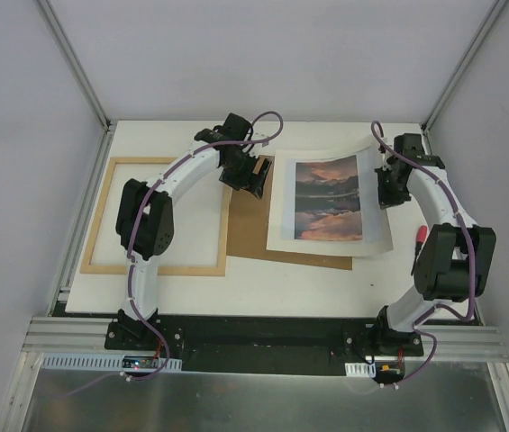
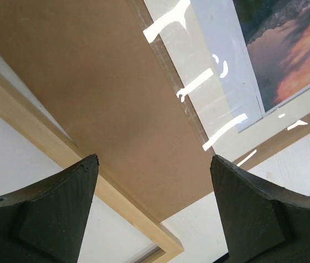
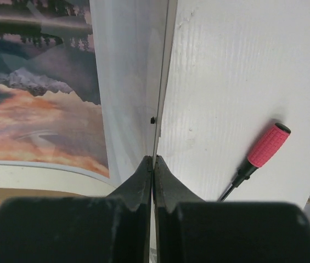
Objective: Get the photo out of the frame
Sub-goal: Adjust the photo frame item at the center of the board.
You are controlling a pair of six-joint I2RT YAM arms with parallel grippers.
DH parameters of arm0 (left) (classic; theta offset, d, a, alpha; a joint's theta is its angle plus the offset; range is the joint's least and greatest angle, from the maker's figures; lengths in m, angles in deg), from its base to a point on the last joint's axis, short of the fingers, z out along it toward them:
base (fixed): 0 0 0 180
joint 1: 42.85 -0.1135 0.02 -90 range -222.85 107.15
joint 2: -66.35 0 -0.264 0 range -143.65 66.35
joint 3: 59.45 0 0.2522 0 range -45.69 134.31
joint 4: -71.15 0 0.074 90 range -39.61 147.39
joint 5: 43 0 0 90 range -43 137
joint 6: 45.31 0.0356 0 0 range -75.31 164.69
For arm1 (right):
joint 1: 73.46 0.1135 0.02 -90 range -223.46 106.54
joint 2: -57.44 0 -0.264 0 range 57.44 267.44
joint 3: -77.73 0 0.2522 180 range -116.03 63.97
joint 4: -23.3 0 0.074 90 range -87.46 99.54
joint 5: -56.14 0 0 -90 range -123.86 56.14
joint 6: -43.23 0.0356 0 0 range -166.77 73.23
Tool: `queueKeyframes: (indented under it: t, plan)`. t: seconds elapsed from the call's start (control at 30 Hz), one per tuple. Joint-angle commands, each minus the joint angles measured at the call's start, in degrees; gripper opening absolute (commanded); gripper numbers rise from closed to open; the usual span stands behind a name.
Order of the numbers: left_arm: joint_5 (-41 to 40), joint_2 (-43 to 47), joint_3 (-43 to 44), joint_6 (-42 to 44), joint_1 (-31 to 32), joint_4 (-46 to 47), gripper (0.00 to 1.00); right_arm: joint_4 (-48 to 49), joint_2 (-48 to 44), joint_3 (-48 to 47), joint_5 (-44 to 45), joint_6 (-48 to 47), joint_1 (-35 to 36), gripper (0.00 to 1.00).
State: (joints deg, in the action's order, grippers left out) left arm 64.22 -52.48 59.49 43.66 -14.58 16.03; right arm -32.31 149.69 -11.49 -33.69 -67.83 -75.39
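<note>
Photo [image 1: 328,200] lies face up right of centre on the worktop [image 1: 263,290] in the top external view, outside the frame [image 1: 155,267]. Its lower left part overlaps a brown backing board [image 1: 249,227]. The frame lies flat at the left, apart from the photo. The right end effector [image 1: 387,191] is at the photo's right edge, where the far right corner of the pale border curls upward. The left end effector [image 1: 256,177] hangs over the backing board, just left of the photo. A red-handled screwdriver [image 1: 421,237] lies near the right arm.

Left wrist view: the left end effector [image 2: 152,159] stands with its fingers [image 2: 50,213] wide apart and nothing between them. Beneath it are the backing board [image 2: 89,71], one rail of the frame [image 2: 45,131] and, at upper right, the photo [image 2: 292,49], with bright glare streaks on its border.

Right wrist view: the right end effector [image 3: 153,160] is closed, pinching the thin right edge of the photo [image 3: 34,98]. The screwdriver [image 3: 267,145] lies on the worktop [image 3: 226,66] to the right, apart from the photo.
</note>
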Motion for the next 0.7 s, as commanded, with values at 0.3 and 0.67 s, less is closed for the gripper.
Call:
queueKeyframes:
  t: [0.3, 0.67]
  plan:
    - [17.7, -5.0, 1.3, -0.5, -1.0, 1.4, 0.88, -13.1, 1.4, -14.8, -29.6, 2.9, -8.7, 0.0]
    - [27.1, -13.4, 8.6, -3.3, -4.0, 5.2, 0.93, -17.4, 6.4, -11.6, -51.0, 4.7, -19.9, 0.0]
